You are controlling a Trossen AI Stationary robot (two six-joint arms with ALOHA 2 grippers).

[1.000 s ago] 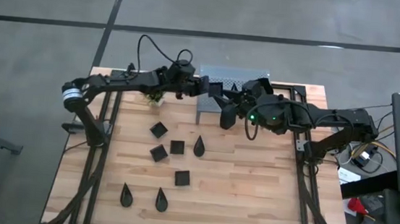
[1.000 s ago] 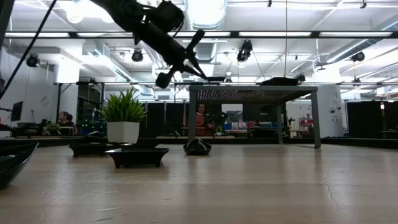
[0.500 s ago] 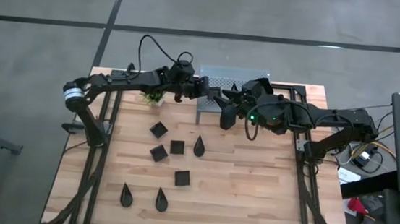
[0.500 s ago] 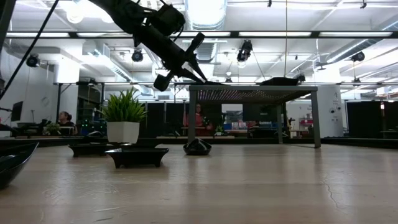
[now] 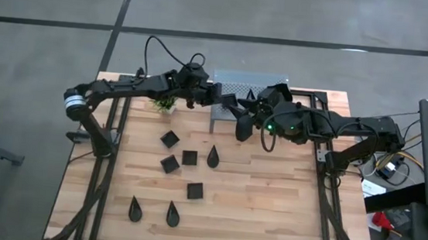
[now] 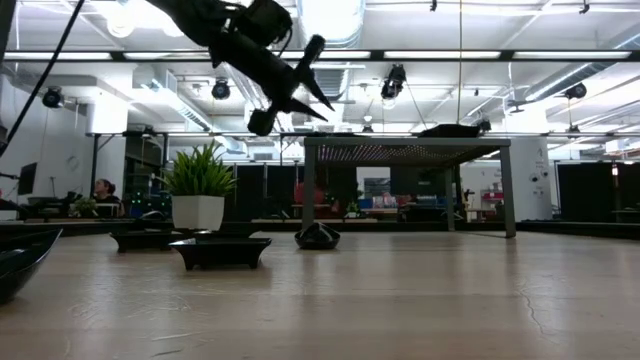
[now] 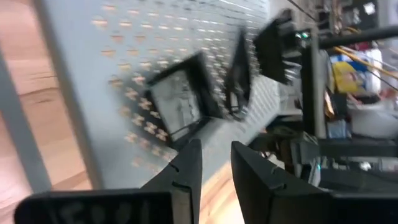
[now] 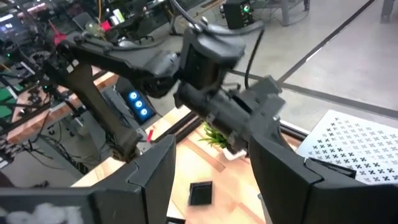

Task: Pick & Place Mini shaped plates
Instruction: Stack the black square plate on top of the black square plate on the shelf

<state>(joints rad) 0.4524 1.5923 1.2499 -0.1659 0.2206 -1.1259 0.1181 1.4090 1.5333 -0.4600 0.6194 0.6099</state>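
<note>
Seven small black mini shaped plates [image 5: 189,157] sit loose on the wooden table [image 5: 269,202]: four square, three teardrop. At least one more square black plate [image 7: 180,102] already lies flat on the grey perforated metal shelf [image 5: 240,82] at the far edge.

The left gripper [image 5: 214,98] hovers over the shelf's left end, fingers parted with nothing between them. That shelf plate is just ahead of its fingertips, not touching. The right gripper [image 5: 239,116] hangs at the shelf's front edge with its fingers about half open, also empty.

My guess is the next move is another pick, so what matters is where the loose plates are. They all lie on the near side of the shelf, away from both grippers, and well below them.

The black square plate [image 5: 169,139] nearest the shelf is on the left arm's side. The black teardrop plate [image 5: 213,157] is more under the right gripper, its long axis running toward the shelf, pointed tip first. Either arm could reach one.

No brand, label or writing I can read anywhere.
</note>
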